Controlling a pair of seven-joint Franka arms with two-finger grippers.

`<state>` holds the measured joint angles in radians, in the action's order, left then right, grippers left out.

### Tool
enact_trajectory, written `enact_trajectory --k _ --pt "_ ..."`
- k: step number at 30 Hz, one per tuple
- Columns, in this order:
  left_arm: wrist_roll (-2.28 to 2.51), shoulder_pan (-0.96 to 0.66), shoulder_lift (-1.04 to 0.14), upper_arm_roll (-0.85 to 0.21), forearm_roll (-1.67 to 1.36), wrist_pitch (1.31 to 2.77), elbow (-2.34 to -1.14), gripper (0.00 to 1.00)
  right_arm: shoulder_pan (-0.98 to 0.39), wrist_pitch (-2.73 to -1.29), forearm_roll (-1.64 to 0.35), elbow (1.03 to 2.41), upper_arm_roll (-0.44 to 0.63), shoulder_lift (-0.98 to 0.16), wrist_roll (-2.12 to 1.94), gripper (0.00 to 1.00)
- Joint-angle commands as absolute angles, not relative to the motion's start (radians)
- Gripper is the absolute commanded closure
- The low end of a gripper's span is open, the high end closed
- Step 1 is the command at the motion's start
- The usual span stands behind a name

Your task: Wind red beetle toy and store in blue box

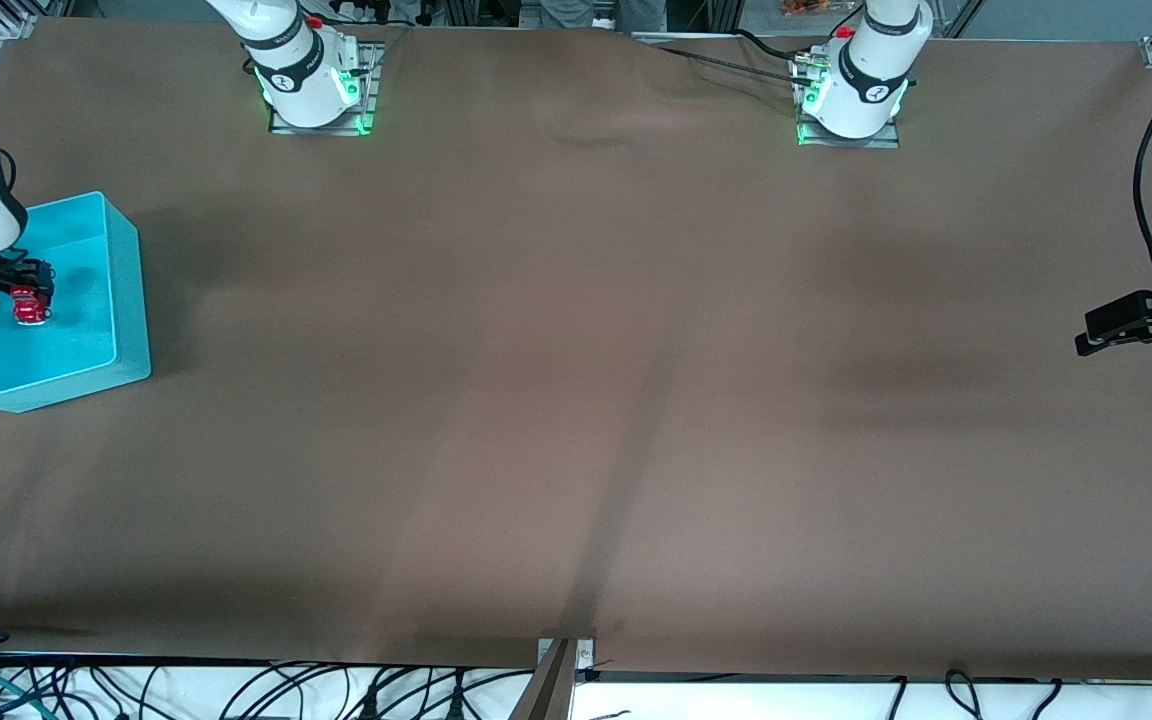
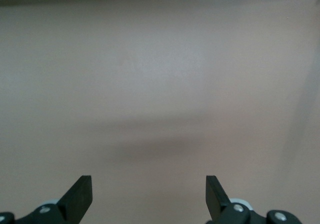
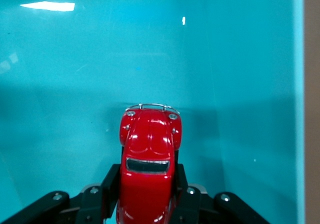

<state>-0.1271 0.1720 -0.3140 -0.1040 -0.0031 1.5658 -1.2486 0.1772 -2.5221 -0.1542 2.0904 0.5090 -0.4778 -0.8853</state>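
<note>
Note the blue box (image 1: 126, 300) on the counter (image 1: 576, 400): right claw (image 1: 28, 300) grips the red beetle toy (image 1: 29, 306) over it. The left claw (image 1: 1131, 325) waits, fingers spread.

One red beetle toy (image 1: 30, 306), one blue box (image 1: 126, 300), two arms.

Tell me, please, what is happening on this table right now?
The right gripper is shut on the red beetle toy and holds it over the open blue box, which sits at the right arm's end of the table. In the right wrist view the toy is clamped between the fingers with the box's blue floor below it, so it has not been let go yet. The left gripper waits, open and holding nothing, over the brown table at the left arm's end.
</note>
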Motion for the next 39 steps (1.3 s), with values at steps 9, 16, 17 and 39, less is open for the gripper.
enact_trajectory --k 9,16,17,39 --pt "-0.149 0.170 -0.319 -0.103 0.012 1.559 -1.236 0.00 0.210 -2.525 -0.186 2.059 0.482 -0.512 -0.908 0.91" --pt "-0.149 0.172 -0.319 -0.103 0.012 1.559 -1.236 0.00 0.212 -2.525 -0.186 2.068 0.482 -0.497 -0.905 0.26" --pt "-0.149 0.172 -0.319 -0.103 0.012 1.559 -1.236 0.00 0.212 -2.525 -0.186 2.068 0.482 -0.495 -0.905 0.26" --pt "-0.147 0.172 -0.319 -0.103 0.012 1.559 -1.236 0.00 0.202 -2.335 -0.173 2.082 0.483 -0.311 -0.896 0.00"
